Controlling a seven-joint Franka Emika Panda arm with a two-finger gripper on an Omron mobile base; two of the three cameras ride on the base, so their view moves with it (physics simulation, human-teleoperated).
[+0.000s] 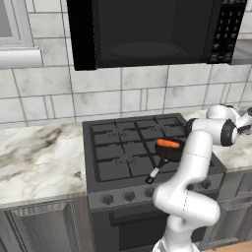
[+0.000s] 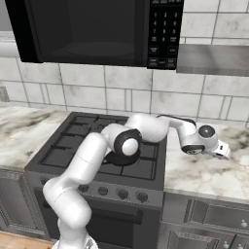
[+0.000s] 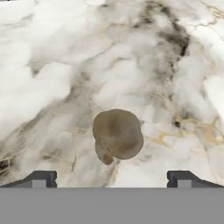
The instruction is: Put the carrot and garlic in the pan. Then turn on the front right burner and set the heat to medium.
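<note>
The bright orange carrot lies in the small black pan, which sits on the stove's front right burner with its silver-tipped handle pointing at the knobs. In the right base view the arm covers most of the pan. My gripper hangs open over the marble counter right of the stove, pointing down. Between and just ahead of its fingertips rests a tan-brown rounded bulb with a short stub, the garlic, untouched. The hand shows as a white block above that counter.
A row of knobs runs along the stove's front panel. A black microwave hangs above the stove. Marble counter extends left of the stove and also right of it. A tiled wall stands behind.
</note>
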